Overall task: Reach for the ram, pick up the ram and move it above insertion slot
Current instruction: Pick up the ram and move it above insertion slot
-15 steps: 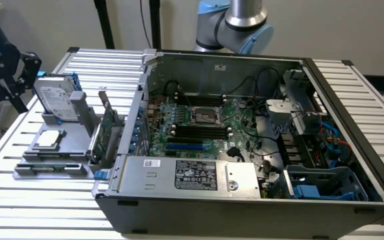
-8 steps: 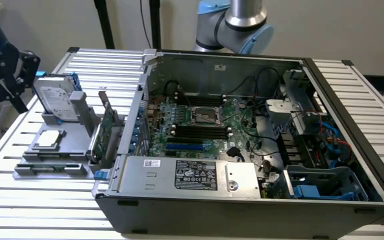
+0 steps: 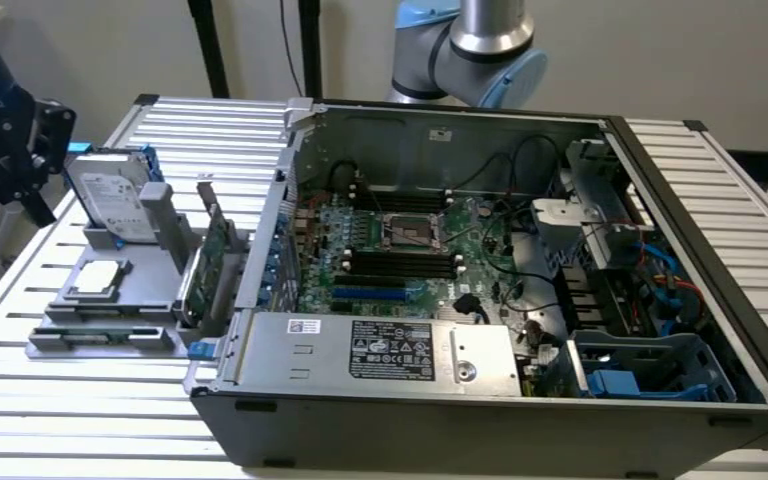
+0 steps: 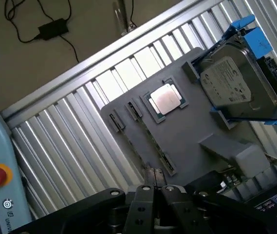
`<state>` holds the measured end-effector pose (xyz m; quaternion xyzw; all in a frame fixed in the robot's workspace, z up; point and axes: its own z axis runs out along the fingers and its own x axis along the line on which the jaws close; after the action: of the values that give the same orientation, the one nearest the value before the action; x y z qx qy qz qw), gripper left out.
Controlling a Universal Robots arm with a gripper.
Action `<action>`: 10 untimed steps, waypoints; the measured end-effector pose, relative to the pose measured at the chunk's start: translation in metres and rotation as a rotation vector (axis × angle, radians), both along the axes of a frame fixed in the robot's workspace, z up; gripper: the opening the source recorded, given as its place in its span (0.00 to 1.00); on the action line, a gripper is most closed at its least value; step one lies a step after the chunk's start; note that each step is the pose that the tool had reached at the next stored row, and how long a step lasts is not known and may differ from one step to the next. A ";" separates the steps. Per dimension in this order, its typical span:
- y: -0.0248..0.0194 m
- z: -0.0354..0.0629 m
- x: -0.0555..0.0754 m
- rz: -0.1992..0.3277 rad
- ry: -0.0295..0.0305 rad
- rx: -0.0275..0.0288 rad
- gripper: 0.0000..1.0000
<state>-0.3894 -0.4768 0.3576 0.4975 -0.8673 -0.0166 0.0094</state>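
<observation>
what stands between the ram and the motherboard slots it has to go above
The upright green card and the case's side wall stand between the ram in the gray holder and the motherboard slots. The case is open on top, with nothing visible over the slots.

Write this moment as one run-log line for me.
stage: reach | gripper: raised near gray tray, carrying nothing | tray: hard drive and processor chip in place | computer case: open

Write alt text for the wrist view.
The gripper hangs over a grey parts tray on a slatted metal table. The tray holds a silver processor lying flat and a hard drive standing on edge in a blue caddy.
</observation>
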 end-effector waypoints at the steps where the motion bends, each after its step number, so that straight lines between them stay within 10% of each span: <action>1: 0.0000 0.0000 0.000 0.019 0.0000 0.0000 0.11; 10: 0.0000 0.0000 0.000 0.182 -0.0007 -0.0001 0.11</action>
<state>-0.3894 -0.4768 0.3576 0.5742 -0.8185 -0.0155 0.0107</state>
